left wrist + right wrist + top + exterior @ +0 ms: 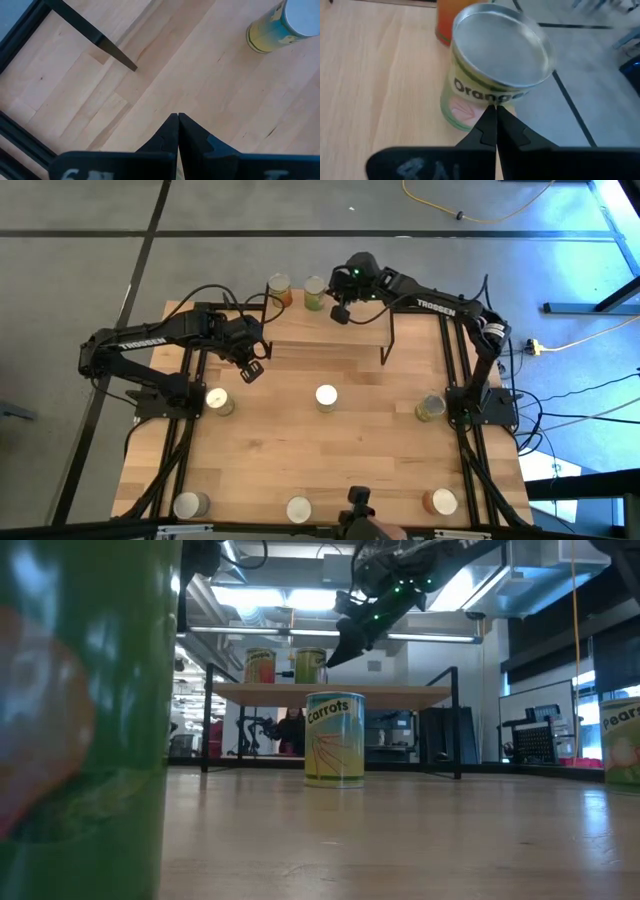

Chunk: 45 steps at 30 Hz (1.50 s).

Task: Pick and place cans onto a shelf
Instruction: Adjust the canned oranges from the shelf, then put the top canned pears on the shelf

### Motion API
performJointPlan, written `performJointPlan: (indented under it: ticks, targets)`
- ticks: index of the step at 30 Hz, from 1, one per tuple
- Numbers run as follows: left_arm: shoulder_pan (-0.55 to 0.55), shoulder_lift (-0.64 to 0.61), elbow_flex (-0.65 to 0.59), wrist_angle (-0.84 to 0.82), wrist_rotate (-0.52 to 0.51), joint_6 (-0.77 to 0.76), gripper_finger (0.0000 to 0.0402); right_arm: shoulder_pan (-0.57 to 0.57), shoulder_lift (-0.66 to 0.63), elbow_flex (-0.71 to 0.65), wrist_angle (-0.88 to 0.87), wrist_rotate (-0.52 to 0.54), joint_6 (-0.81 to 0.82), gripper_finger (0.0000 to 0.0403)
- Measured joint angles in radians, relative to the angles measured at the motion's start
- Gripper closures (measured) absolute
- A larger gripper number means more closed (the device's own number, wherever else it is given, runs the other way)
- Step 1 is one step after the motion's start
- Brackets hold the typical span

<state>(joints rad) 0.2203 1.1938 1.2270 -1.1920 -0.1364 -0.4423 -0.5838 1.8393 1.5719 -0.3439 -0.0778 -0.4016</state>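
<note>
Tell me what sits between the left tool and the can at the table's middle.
Nothing: in the high view, only bare tabletop lies between the shut left tool and the middle can.

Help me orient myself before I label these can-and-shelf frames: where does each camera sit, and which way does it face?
High view: overhead, straight down on the table; both arms, shelf.
Low view: tabletop height, level toward the shelf; right gripper above it, carrots can.
Left wrist view: down past the shut left gripper onto tabletop, a yellow-labelled can.
Right wrist view: past the shut right gripper at the green can on the shelf.
Shared: that green can also shows from overhead.
</note>
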Motion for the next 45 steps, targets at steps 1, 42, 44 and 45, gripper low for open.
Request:
performJointPlan:
  ticks: [1, 42, 44, 45]
  targets:
    - [0.000, 0.000, 0.000, 0.000, 0.000, 0.000, 0.0401, 0.000, -0.005, 0.000, -0.006, 0.002, 0.000, 0.0402]
    - [-0.118, 0.000, 0.000, 0.047, 0.210, 0.208, 0.0401, 0.299, -0.539, 0.001, -1.132, -0.082, 0.376, 0.0364]
    - [-0.131, 0.000, 0.000, 0.057, 0.210, 0.192, 0.0401, 0.310, -0.538, 0.001, -1.194, -0.082, 0.398, 0.0360]
    - [-0.136, 0.000, 0.000, 0.064, 0.211, 0.181, 0.0401, 0.315, -0.538, 0.001, -1.225, -0.082, 0.400, 0.0358]
